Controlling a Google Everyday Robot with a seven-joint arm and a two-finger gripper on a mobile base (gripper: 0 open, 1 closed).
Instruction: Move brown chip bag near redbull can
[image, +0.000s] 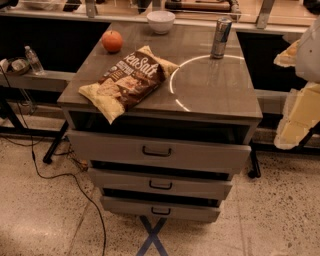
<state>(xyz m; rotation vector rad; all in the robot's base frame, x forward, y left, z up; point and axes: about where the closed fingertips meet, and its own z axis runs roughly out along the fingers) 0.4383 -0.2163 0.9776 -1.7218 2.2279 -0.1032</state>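
Note:
The brown chip bag (128, 80) lies flat on the front left of the grey cabinet top (215, 95), its near end hanging a little over the front edge. The redbull can (220, 38) stands upright at the back right of the top, well apart from the bag. My gripper (299, 107) shows as pale white and yellowish parts at the right edge of the camera view, off to the right of the cabinet and lower in the view than the can, touching nothing.
An orange (112, 41) sits at the back left and a white bowl (161, 21) at the back middle. The cabinet has three drawers (157, 151) partly pulled out. A water bottle (34, 60) stands on a shelf at left. A cable (60, 180) runs across the floor.

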